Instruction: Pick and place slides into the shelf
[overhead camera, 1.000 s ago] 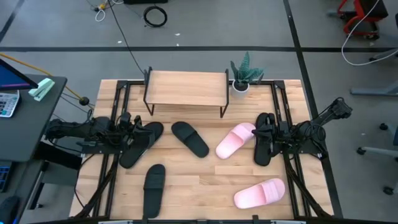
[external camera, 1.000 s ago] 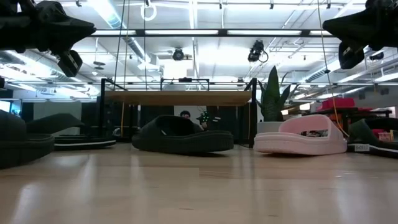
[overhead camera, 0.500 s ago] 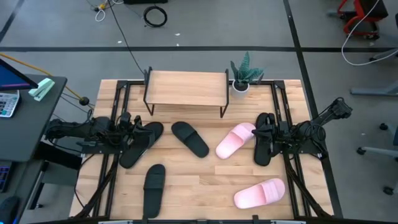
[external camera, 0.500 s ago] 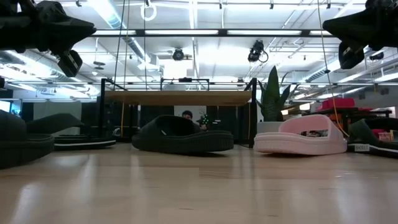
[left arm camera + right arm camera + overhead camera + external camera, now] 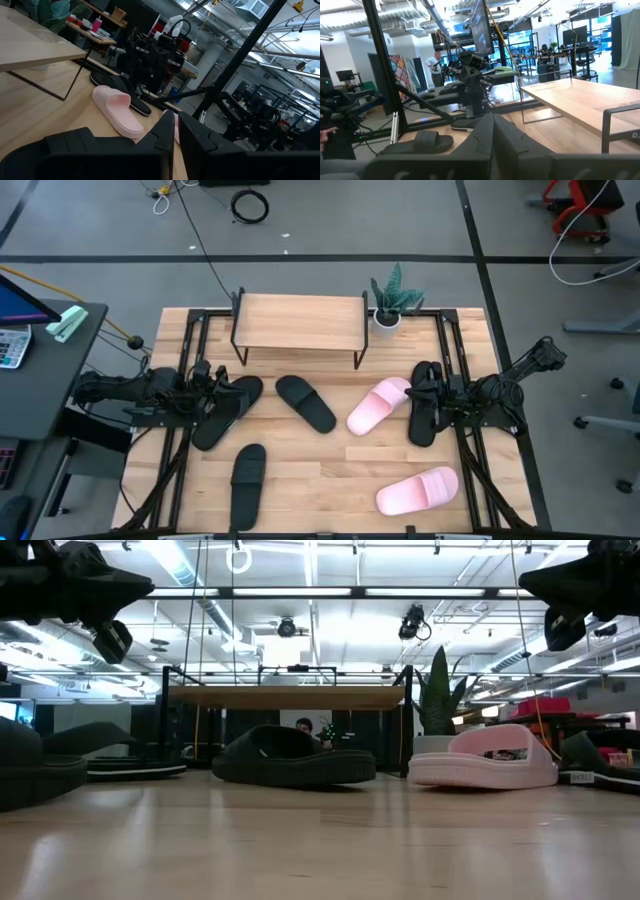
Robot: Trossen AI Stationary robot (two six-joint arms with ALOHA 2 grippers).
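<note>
The shelf (image 5: pixel 300 321) stands on thin black legs at the table's far middle. Six slides lie sole-down on the table. The black ones are one far left (image 5: pixel 228 410), one in the middle (image 5: pixel 305 402), one on the right (image 5: pixel 423 416) and one near left (image 5: pixel 247 483). The pink ones are one right of centre (image 5: pixel 378 405) and one near right (image 5: pixel 417 490). My left gripper (image 5: pixel 211 383) hangs shut above the far-left black slide. My right gripper (image 5: pixel 419 389) hangs shut above the right black slide. In the low view both arms sit high above the table, and neither gripper touches anything.
A small potted plant (image 5: pixel 388 305) stands by the shelf's right end. A side desk with a laptop (image 5: pixel 40 320) sits off the table's left edge. Bare wood (image 5: pixel 330 470) lies between the near slides. A person (image 5: pixel 436 62) stands far off in the room.
</note>
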